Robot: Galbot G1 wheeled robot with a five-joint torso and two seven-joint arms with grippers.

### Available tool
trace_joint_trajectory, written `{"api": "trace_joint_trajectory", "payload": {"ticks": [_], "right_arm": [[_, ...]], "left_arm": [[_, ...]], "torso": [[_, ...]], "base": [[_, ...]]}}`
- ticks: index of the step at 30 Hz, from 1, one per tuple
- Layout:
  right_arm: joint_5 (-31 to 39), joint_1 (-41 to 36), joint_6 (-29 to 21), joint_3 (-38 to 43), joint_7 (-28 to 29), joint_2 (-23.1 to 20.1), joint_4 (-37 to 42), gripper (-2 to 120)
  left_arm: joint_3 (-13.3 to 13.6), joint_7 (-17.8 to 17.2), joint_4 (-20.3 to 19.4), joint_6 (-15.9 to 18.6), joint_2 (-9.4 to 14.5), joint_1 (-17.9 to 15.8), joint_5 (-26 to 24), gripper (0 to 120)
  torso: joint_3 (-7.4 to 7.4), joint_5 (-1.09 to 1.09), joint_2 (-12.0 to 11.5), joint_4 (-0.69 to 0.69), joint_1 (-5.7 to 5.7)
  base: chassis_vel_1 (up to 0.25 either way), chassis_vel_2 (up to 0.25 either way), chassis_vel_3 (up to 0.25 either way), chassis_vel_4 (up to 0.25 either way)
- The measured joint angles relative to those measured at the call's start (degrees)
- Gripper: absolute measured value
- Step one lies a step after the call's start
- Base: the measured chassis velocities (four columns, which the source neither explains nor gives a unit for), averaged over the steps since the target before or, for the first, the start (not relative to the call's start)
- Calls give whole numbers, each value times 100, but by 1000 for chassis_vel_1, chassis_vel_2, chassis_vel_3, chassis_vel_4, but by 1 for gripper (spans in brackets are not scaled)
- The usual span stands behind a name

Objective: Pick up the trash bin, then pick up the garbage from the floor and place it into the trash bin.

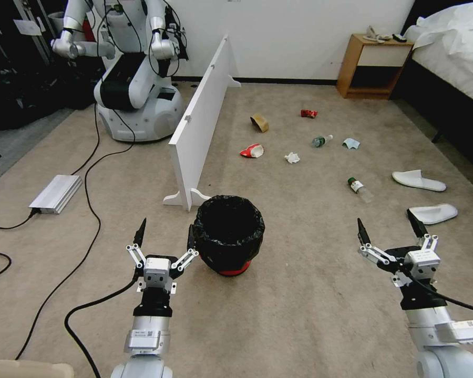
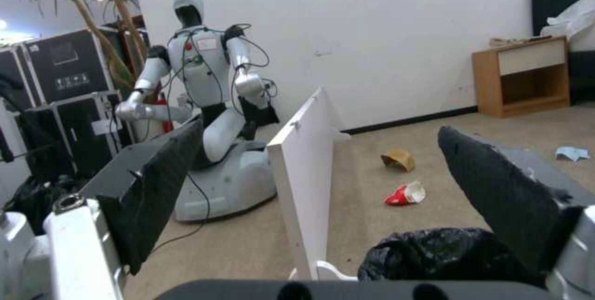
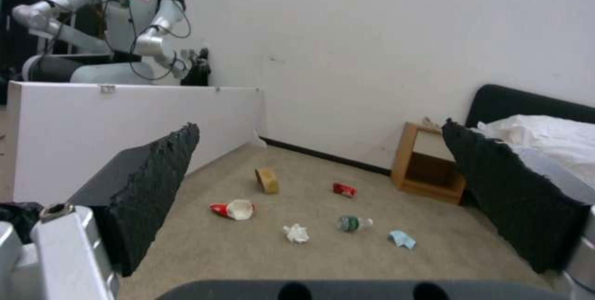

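The trash bin [image 1: 229,233], red with a crinkly black liner, stands on the carpet just ahead of me; its liner [image 2: 434,256] also shows in the left wrist view. My left gripper [image 1: 165,239] is open, its right finger close beside the bin's left side. My right gripper [image 1: 389,229] hangs open above bare carpet to the right. Garbage lies farther off: a red-white paper cup [image 1: 252,151], tan paper bag [image 1: 259,122], red can [image 1: 308,113], white tissue [image 1: 292,157], two bottles [image 1: 321,140] [image 1: 359,188], a blue cloth [image 1: 351,143], two white slippers [image 1: 419,180] [image 1: 432,213].
A white board [image 1: 199,122] stands upright on feet just behind the bin to the left. Another robot [image 1: 129,68] sits at the back left. Cables [image 1: 92,210] and a silver box [image 1: 56,193] lie on the left. A wooden nightstand [image 1: 372,65] and a bed [image 1: 457,47] are at the back right.
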Motion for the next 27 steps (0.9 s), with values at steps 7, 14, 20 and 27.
{"api": "trace_joint_trajectory", "payload": {"ticks": [7, 14, 20, 27], "right_arm": [[1, -21, 0, -20, 2, -26, 10, 100], [30, -10, -7, -32, 69, -71, 13, 100], [225, -49, -68, -23, 204, -255, 59, 100], [471, -182, -159, 94, 323, -488, 59, 100]], "left_arm": [[-13, 20, 13, -2, 0, 14, 15, 100], [-19, 123, 130, 34, 83, -20, -8, 100], [-30, 212, 189, 128, 271, -44, -160, 100], [-46, 132, 296, 322, 560, -66, -238, 100]], "torso": [[0, -1, 0, 0, 0], [1, 1, 0, 0, 0], [3, 1, -2, 3, 1], [0, 0, -1, -1, 0]], "base": [[-138, 129, 149, -137], [-251, 236, 232, -216], [-226, 228, 214, -225], [-9, 20, 18, -11]]}}
